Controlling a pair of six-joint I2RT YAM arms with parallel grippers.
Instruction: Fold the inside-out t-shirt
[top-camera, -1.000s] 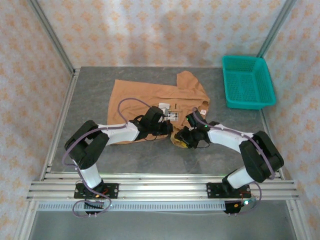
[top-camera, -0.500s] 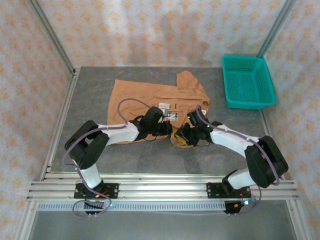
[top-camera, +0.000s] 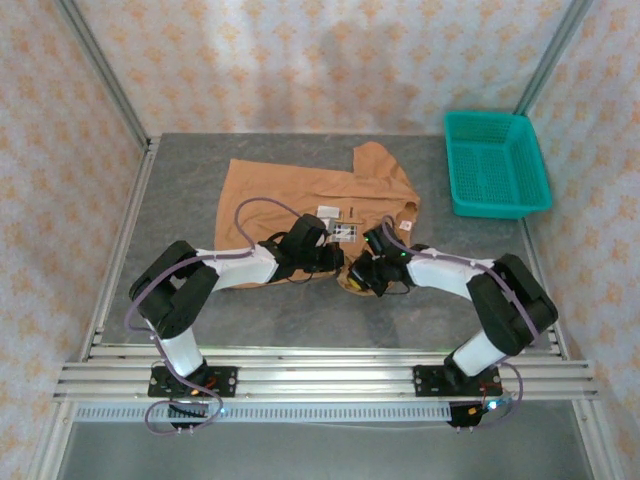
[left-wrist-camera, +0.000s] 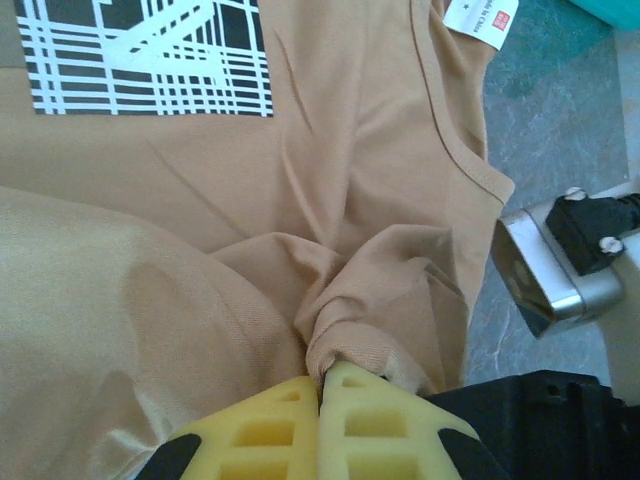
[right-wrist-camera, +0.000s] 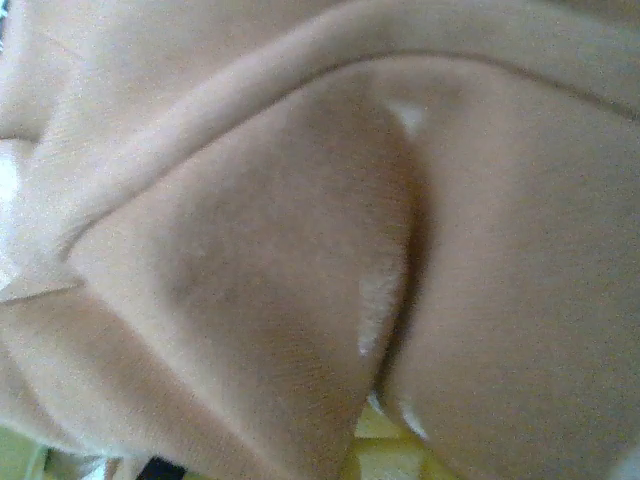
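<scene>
Top external view: the t-shirt (top-camera: 290, 195) lies spread on the table (top-camera: 240, 310), a little left of centre, with a side (left-wrist-camera: 470, 165) edge nearest the arms. The left gripper (left-wrist-camera: 322, 378) has its fingers pressed together, pinching a gathered fold at the near side, by the sleeve. The right gripper (top-camera: 366, 274) is closed, with cloth bunched into it at the near edge alongside. Assessment: light, limp, non-fragile fabric that will sag and crease between holds. It is best taken at seams or edges, with the two holds apart and the cloth kept taut.

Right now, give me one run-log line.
left gripper: shut on t-shirt | right gripper: shut on t-shirt | t-shirt: mostly flat, near edge bunched
</scene>
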